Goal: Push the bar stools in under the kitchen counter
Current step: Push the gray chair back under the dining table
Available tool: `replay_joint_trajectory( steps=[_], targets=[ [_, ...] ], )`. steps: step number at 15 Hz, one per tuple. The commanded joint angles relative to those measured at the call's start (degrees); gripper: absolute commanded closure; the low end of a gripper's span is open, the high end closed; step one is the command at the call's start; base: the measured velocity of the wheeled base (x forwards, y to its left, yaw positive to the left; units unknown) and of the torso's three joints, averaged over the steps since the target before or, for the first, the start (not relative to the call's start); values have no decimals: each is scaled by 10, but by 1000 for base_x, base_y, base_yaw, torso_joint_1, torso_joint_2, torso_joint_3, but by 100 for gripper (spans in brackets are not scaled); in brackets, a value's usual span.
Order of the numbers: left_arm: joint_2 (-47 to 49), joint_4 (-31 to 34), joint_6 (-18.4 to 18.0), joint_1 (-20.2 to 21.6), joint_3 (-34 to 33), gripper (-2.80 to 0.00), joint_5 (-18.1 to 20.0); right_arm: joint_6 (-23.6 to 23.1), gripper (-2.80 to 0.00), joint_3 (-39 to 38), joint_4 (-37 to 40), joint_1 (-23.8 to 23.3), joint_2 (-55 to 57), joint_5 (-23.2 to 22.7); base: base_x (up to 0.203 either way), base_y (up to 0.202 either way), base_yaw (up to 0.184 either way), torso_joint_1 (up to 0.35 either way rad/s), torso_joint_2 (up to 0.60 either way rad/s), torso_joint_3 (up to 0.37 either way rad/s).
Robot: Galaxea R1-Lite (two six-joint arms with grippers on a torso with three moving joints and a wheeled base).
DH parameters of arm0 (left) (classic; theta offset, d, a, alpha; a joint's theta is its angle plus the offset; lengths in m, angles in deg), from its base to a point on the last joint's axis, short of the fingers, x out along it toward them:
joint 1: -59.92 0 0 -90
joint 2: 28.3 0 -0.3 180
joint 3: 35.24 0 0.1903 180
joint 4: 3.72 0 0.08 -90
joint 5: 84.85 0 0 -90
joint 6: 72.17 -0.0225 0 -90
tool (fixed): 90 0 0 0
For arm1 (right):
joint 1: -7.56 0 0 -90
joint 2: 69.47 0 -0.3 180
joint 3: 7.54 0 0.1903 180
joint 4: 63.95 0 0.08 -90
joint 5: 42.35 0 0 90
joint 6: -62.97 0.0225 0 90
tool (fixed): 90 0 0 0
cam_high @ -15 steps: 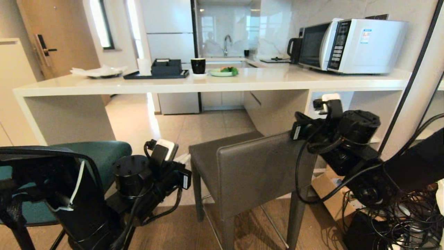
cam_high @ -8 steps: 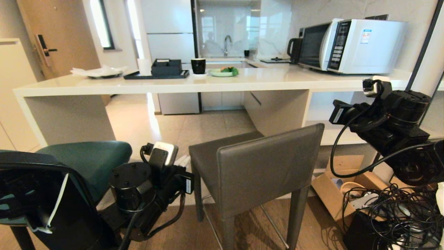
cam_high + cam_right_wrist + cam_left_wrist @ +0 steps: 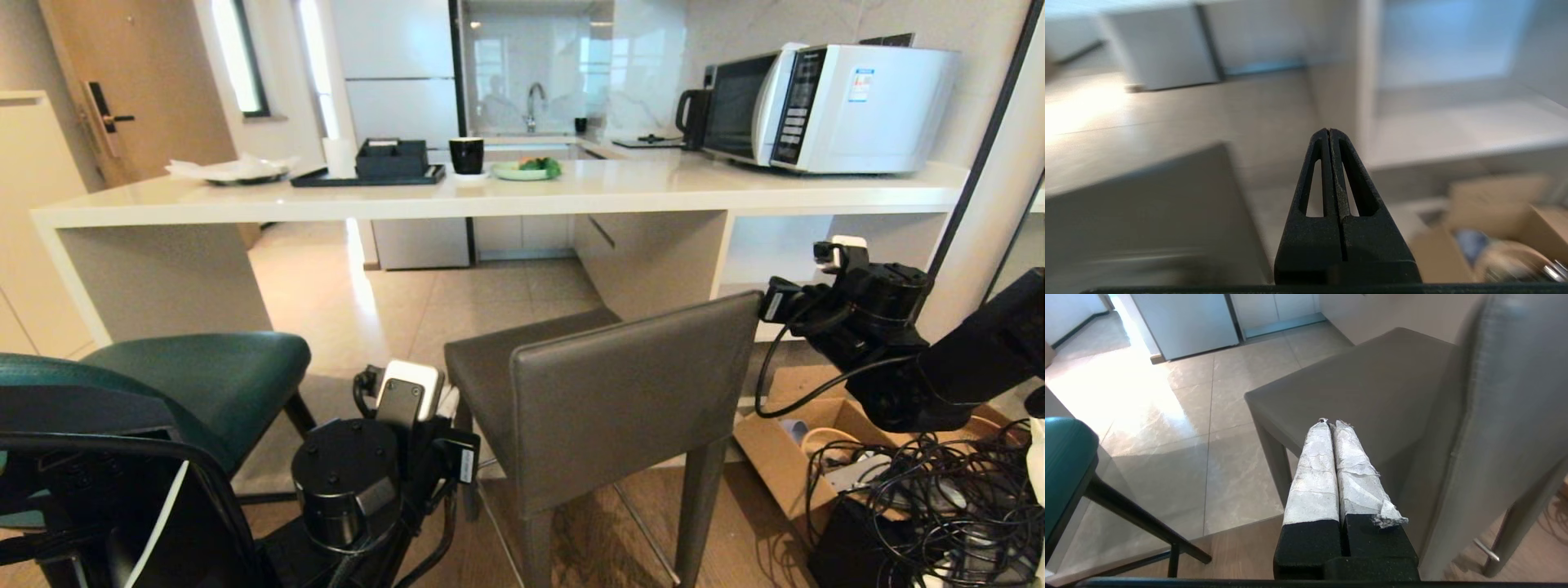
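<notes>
Right claw (image 3: 1329, 131) clenched, empty; dropped from surface height half a second ago to just right of grey stool (image 3: 604, 392) backrest top corner, no contact visible. Left claw (image 3: 1331, 424) clenched, empty; shifted right and nearer, now low beside grey stool's left seat edge, between it and teal stool (image 3: 196, 376). Reads as both arms flanking grey stool for a push. Both stools out in front of kitchen counter (image 3: 490, 200). Grey backrest near, seat facing far; backrest long axis left-right.
</notes>
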State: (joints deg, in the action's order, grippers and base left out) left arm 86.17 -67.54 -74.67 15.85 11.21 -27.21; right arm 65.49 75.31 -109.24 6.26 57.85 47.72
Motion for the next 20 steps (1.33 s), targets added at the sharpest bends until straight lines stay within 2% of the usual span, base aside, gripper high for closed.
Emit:
replay_joint_trajectory(
  steps=[1,9,15,20],
  targets=[
    [5,-5,1,-1,-2,0,-2,-1,0,5,-5,5,49,-1,0,0,0,0,0,0],
    [61,-5,1,-10,54,0,-2,-2,0,-72,-76,66,45,2,0,0,0,0,0,0],
    [77,-5,0,58,61,0,10,-2,0,-183,-149,152,-19,2,0,0,0,0,0,0],
    [88,11,-1,113,87,0,36,-5,0,-189,-152,167,-16,3,0,0,0,0,0,0]
  ],
)
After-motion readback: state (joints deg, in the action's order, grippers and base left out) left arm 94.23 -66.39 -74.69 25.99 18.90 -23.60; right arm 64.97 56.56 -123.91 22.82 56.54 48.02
